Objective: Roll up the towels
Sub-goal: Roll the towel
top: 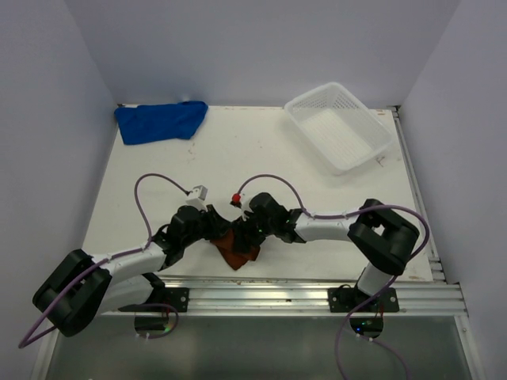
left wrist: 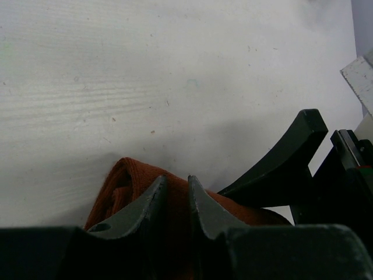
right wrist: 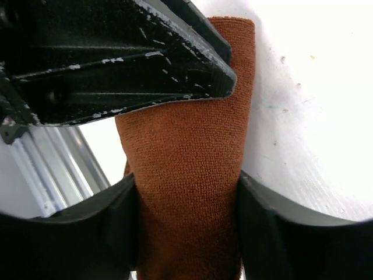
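the rust-brown towel (top: pixel 236 248) lies near the front edge of the white surface (top: pixel 261 166), about midway between the two arm bases. it is wound into a thick roll, and both arms bend inward so their tips meet over it. a loose corner of cloth pokes out toward the front rail (top: pixel 301 294).

the left tool (left wrist: pixel 176 195) has its fingers (left wrist: pixel 152 205) drawn almost together. only a thin slit shows between them, with brown cloth in it and bulging out on either side, so it is clenched on a fold of the towel. seen from the left wrist, the rounded end of the roll rests on the surface just beyond the fingertips, and one black finger of the other arm slants in from the right, touching the cloth.

the right tool (right wrist: pixel 186 216) stands wider and straddles the roll. both inner faces of its fingers (right wrist: pixel 116 219) press into the towel, which narrows slightly where they squeeze it, so it is grasping the roll across its width. a finger of the left arm lies across the far end of the roll.

the blue towel (top: pixel 162 120) lies flat in the far left corner, well apart from both arms. the white mesh basket (top: pixel 372 150) rests at an angle in the far right corner.
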Action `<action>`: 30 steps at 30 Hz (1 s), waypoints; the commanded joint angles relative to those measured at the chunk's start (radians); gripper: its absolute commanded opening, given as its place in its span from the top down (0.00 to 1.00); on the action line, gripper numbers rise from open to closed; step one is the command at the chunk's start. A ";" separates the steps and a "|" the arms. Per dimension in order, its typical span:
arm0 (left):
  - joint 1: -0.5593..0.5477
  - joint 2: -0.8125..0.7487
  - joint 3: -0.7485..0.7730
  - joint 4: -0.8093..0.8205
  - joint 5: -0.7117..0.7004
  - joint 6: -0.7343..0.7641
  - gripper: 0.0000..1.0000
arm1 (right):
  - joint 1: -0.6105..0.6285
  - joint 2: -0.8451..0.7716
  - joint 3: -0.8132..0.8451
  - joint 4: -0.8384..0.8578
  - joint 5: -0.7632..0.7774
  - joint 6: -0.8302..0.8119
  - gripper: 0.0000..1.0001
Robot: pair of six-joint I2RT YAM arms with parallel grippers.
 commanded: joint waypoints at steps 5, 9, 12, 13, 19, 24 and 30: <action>0.004 -0.020 0.056 -0.117 -0.035 0.034 0.73 | 0.074 -0.067 0.016 -0.064 0.218 -0.093 0.50; 0.032 -0.077 0.112 -0.180 -0.017 0.037 0.68 | 0.188 -0.074 0.033 -0.115 0.516 -0.130 0.52; 0.036 -0.106 0.145 -0.217 -0.020 0.041 0.66 | 0.264 -0.051 0.046 -0.121 0.664 -0.139 0.50; 0.038 -0.109 0.152 -0.226 -0.020 0.041 0.66 | 0.298 -0.036 0.049 -0.121 0.751 -0.139 0.49; 0.038 -0.106 0.149 -0.205 0.031 -0.001 0.65 | 0.384 0.042 0.105 -0.171 1.000 -0.149 0.48; 0.038 -0.112 0.093 -0.147 0.083 -0.057 0.65 | 0.416 0.097 0.153 -0.213 1.083 -0.147 0.46; 0.036 -0.100 0.040 -0.094 0.094 -0.080 0.66 | 0.444 0.128 0.190 -0.247 1.122 -0.127 0.40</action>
